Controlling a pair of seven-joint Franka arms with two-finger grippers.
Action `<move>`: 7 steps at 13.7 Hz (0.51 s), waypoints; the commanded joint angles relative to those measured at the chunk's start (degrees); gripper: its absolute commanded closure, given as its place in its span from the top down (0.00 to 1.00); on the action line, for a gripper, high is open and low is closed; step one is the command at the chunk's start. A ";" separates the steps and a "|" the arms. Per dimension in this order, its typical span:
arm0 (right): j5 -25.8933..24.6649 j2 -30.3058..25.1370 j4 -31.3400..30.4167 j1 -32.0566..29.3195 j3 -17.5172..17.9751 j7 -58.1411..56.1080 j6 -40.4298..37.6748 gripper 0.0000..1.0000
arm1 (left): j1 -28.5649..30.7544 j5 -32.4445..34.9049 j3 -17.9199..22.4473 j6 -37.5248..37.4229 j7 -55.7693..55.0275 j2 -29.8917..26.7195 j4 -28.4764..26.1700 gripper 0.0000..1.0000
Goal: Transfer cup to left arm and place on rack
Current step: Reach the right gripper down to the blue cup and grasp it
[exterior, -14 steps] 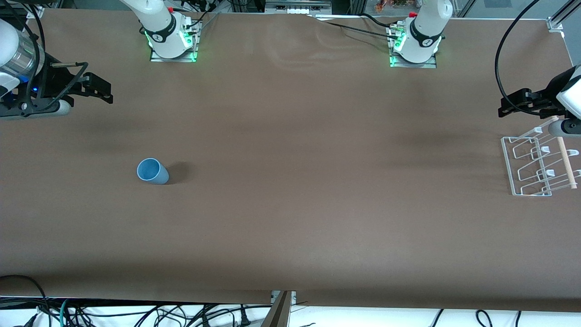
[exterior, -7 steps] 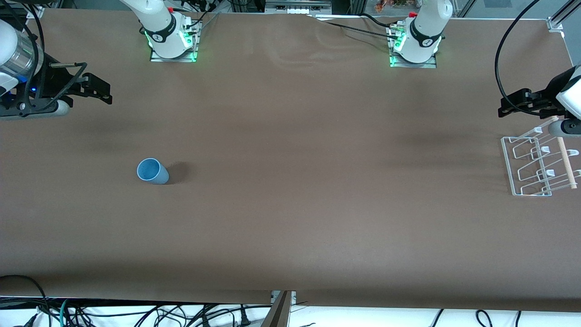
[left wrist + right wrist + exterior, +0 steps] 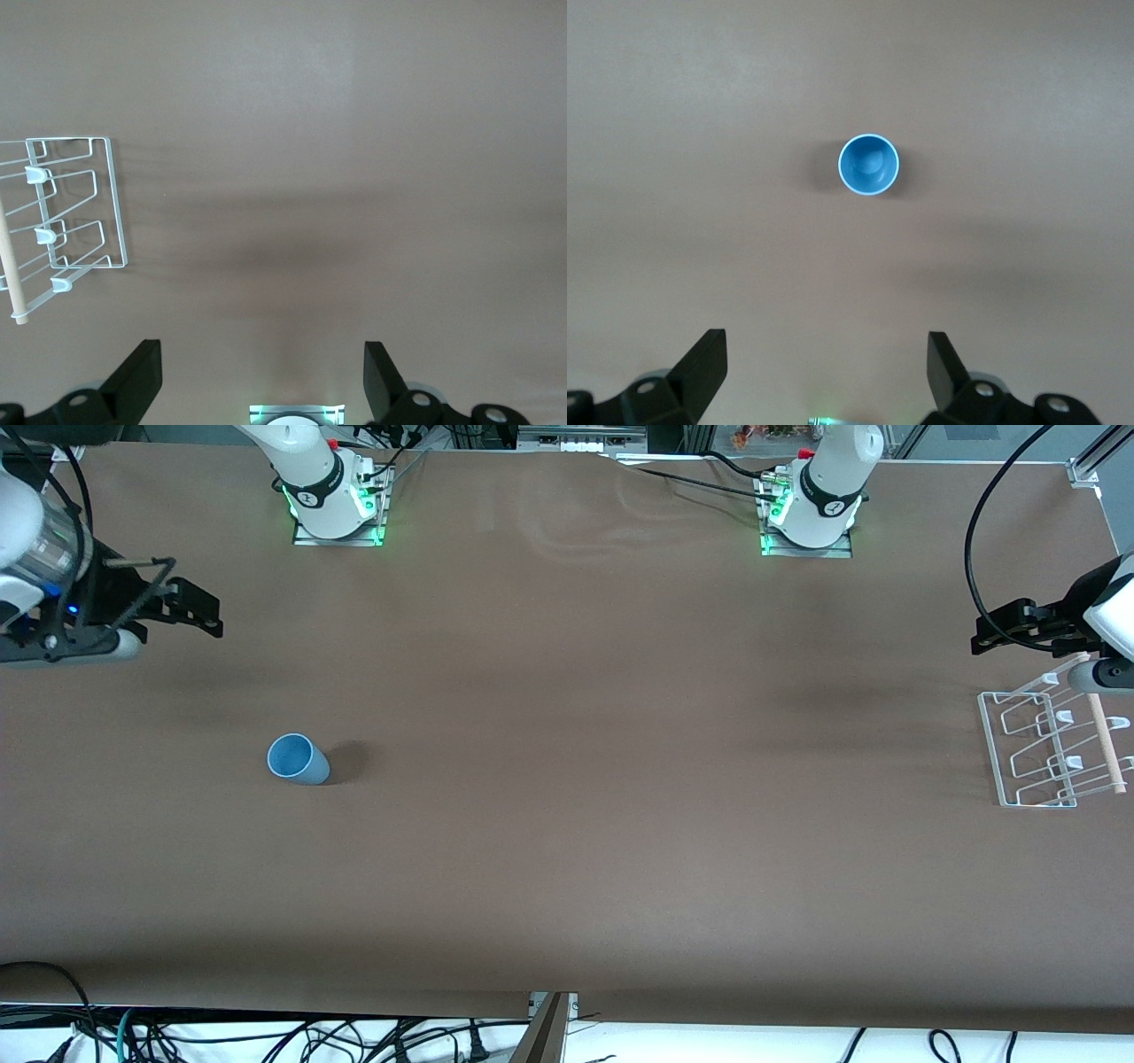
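Cup (image 3: 298, 759) upright, amid bare table (image 3: 567, 850).

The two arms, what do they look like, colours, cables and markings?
Both are white with dark joint rings, on bases lit green. The right gripper is black under a silvery wrist ring with a blue light. The left gripper is black, trailing a looping black cable.

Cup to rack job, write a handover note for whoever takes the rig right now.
Right gripper: open, empty, up over the right arm's end of the table.
Left gripper: open, empty, up beside the rack.
Cup: upright on the table toward the right arm's end, untouched.
Rack: at the left arm's end, nothing on it.
Done: nothing.
Left: right grasps cup, hands it to left, left sets it on rack.
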 commanded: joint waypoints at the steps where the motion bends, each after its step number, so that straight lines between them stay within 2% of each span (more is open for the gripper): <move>1: -1.03 -0.52 -9.36 -0.88 0.84 -0.19 9.89 1.00 | -0.14 0.67 -0.15 -0.71 0.68 0.83 2.08 1.00; 3: -1.03 0.70 -15.70 -0.96 0.84 -0.19 19.38 1.00 | -0.22 0.67 -0.15 -0.71 0.68 0.92 2.00 1.00; 7: -0.94 9.30 -17.39 -1.58 -0.21 -4.65 28.29 1.00 | -0.48 0.67 -0.15 -0.71 0.68 1.09 2.08 1.00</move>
